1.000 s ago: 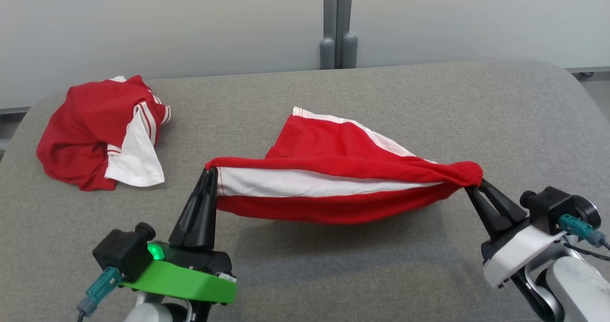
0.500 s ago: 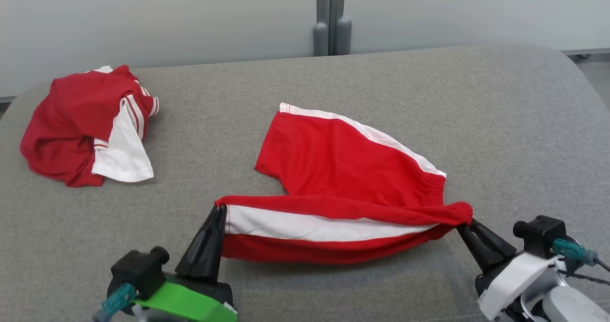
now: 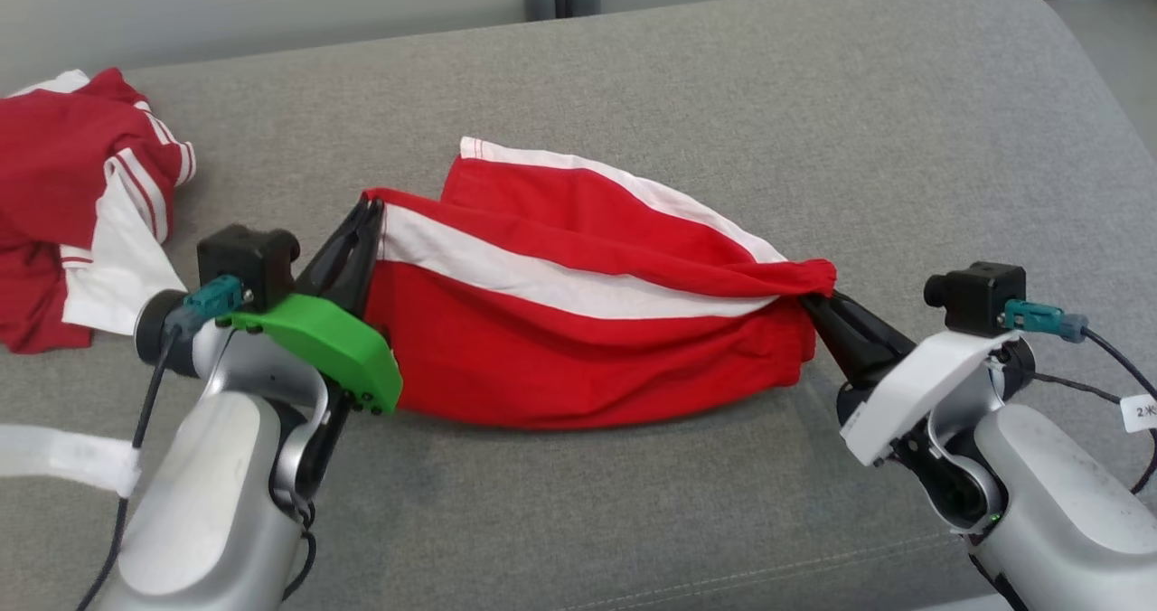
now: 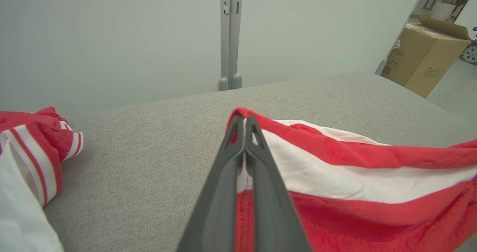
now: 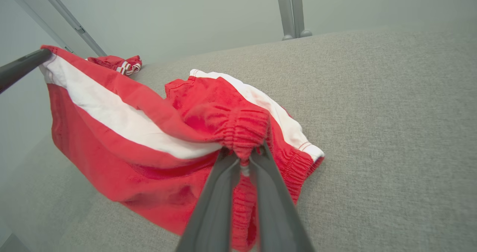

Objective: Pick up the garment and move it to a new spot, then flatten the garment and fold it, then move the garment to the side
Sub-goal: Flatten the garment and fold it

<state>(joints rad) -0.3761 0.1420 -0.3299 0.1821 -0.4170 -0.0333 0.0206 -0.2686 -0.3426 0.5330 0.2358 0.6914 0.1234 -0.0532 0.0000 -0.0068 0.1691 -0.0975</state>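
My left gripper (image 3: pixel 369 204) and right gripper (image 3: pixel 809 297), clenched on the shorts (image 3: pixel 578 367), now lower the near edge: fold underway.

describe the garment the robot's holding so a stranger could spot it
On the grey cushioned surface, look midway, between the left gripper and right gripper. The red shorts stretch between them, showing a broad white stripe, unlike the crumpled red shirt lying loose at far left.
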